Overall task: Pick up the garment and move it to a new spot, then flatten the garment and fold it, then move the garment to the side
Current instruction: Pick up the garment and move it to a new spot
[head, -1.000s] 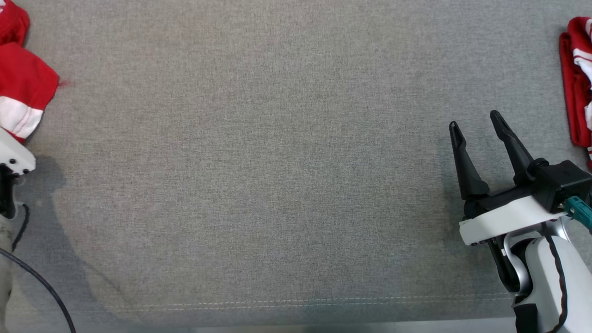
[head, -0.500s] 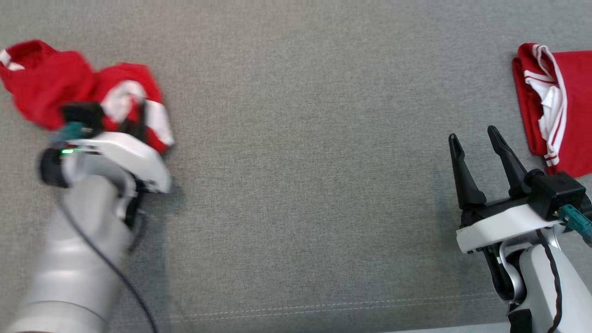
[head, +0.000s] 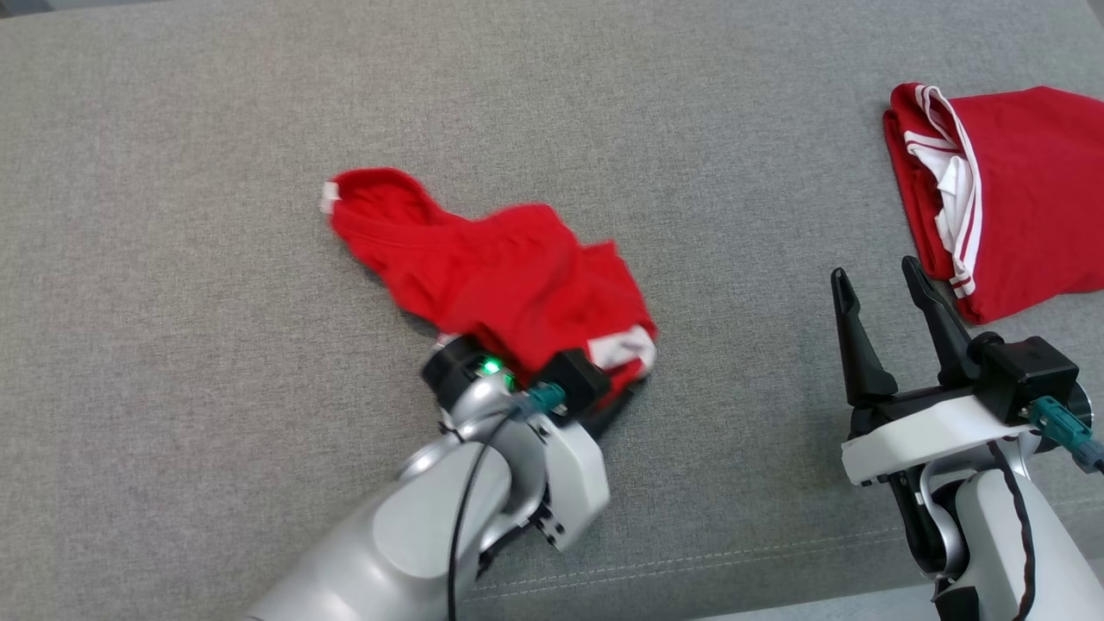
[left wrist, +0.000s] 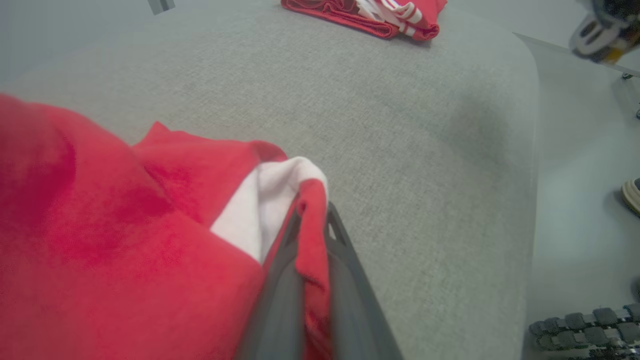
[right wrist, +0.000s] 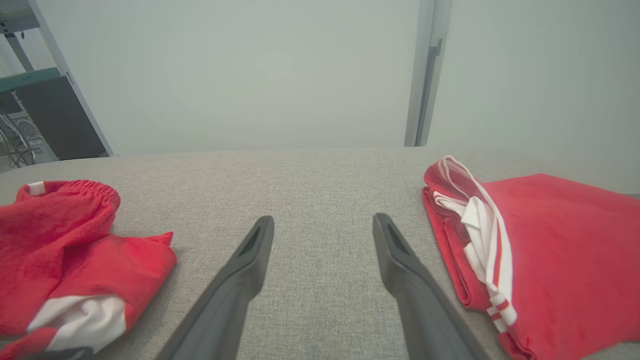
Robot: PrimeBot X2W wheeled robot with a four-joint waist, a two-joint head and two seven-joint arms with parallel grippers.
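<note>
your left gripper [left wrist: 314, 215] has its fingers pressed together on a thin red fold at the edge of the crumpled garment [head: 492, 276]. that garment sits bunched on the grey worktop [head: 216, 388], well to the left of the folded garment [head: 1009, 190]. the pinch takes only a little cloth beside the white band, so a quick pull may let it slip out. if you drag it, the heap may twist tighter and be harder to flatten. the right gripper [head: 873, 274] hovers with fingers spread, holding nothing, just left of the folded garment. a careless sweep there could catch its striped edge and undo it. count: two red garments, one crumpled and one folded; two grippers; one worktop.
</note>
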